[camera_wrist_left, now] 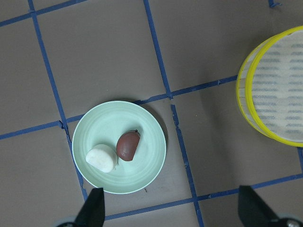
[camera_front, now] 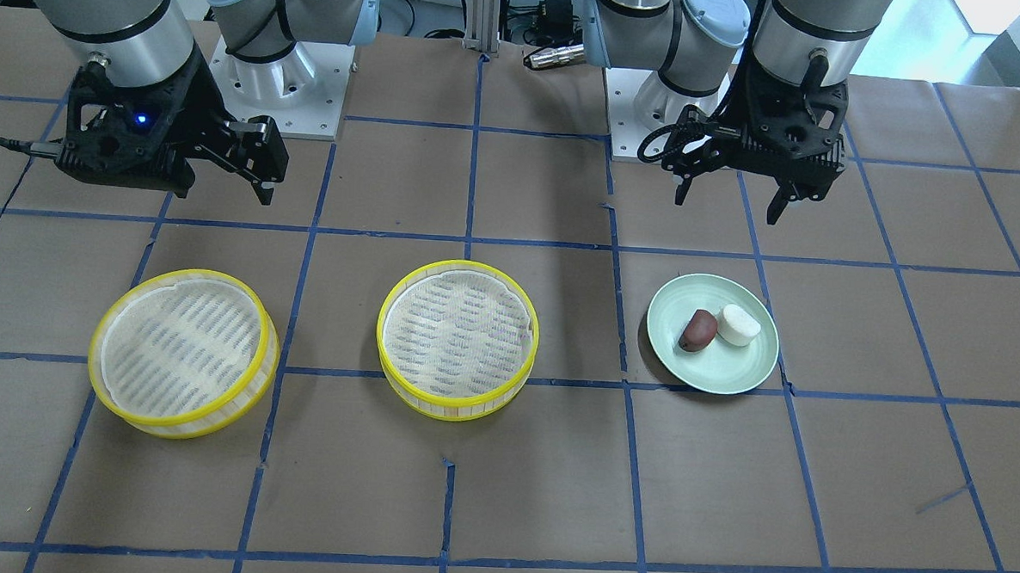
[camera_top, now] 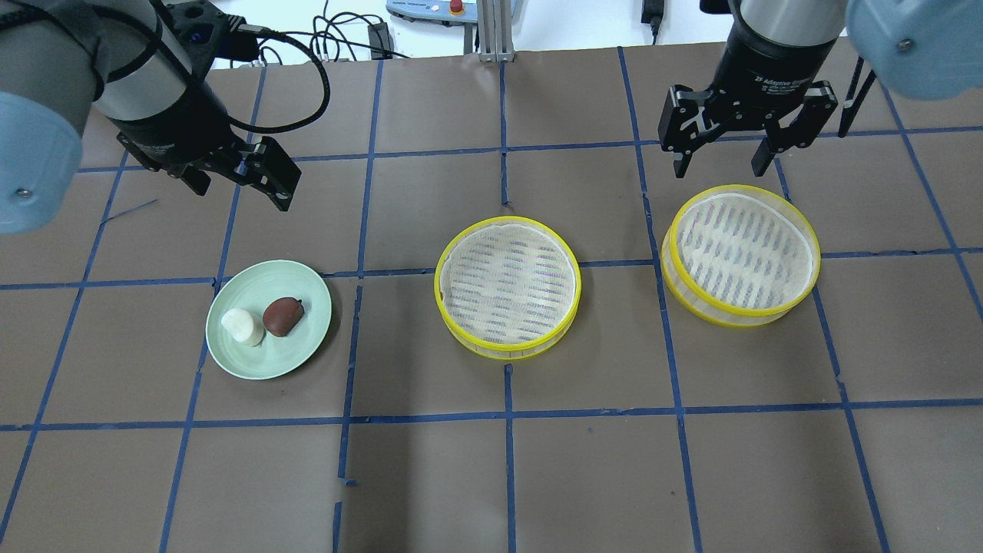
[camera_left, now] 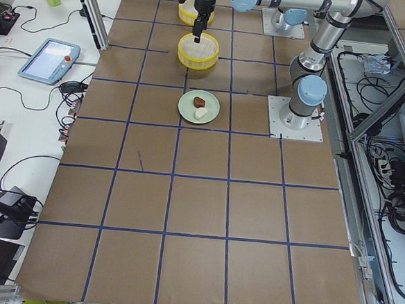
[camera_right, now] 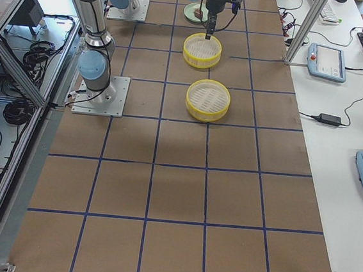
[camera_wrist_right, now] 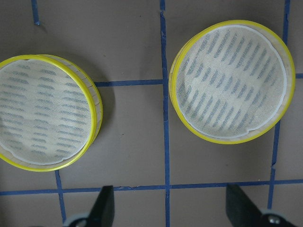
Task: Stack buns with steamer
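Observation:
A smooth white bun (camera_top: 243, 327) and a dark reddish-brown bun (camera_top: 282, 316) lie side by side on a pale-green plate (camera_top: 265, 361). They also show in the left wrist view as the white bun (camera_wrist_left: 102, 158) and the brown bun (camera_wrist_left: 128, 145). Two empty steamer trays with yellow rims stand apart on the table, one in the middle (camera_top: 507, 286) and one to the right (camera_top: 741, 253). My left gripper (camera_top: 239, 192) is open and empty, above the table behind the plate. My right gripper (camera_top: 719, 172) is open and empty, above the far rim of the right tray.
The brown table (camera_top: 507, 476) is marked with a grid of blue tape. The two arm bases (camera_front: 278, 87) (camera_front: 655, 112) are bolted on at the robot's edge. A teach pendant (camera_left: 49, 59) and cables lie on a side bench beyond the table.

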`<state>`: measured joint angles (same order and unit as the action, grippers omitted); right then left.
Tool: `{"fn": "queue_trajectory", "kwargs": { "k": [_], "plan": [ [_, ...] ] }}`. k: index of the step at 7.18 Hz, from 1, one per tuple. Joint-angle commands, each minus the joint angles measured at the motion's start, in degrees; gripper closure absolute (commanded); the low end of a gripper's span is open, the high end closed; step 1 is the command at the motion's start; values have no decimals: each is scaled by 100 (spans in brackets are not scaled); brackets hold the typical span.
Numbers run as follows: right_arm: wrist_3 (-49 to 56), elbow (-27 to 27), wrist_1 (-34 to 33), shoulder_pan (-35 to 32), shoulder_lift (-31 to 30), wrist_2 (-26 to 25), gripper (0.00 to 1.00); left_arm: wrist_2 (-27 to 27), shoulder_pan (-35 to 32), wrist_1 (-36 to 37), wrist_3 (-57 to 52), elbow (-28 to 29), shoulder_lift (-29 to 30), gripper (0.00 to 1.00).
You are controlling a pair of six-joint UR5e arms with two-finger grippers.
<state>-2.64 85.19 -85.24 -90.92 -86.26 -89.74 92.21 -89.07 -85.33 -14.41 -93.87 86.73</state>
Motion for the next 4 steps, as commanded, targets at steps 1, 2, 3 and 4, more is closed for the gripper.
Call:
{"fn": "queue_trajectory", "kwargs": {
  "k": [1, 2, 3, 4],
  "plan": [
    [0, 7, -10, 4, 4, -9, 15, -2, 4, -19, 0, -8, -7, 0],
    [9, 7, 7, 13, 13, -9, 15, -2, 4, -28, -9, -25, -7, 0],
    [61, 24, 16, 57, 48, 0, 15, 7, 21, 7, -252, -52, -7, 0],
    [505, 259, -1, 327, 65, 17, 13, 16, 65, 25, -551, -113, 45, 0]
  ]
}}
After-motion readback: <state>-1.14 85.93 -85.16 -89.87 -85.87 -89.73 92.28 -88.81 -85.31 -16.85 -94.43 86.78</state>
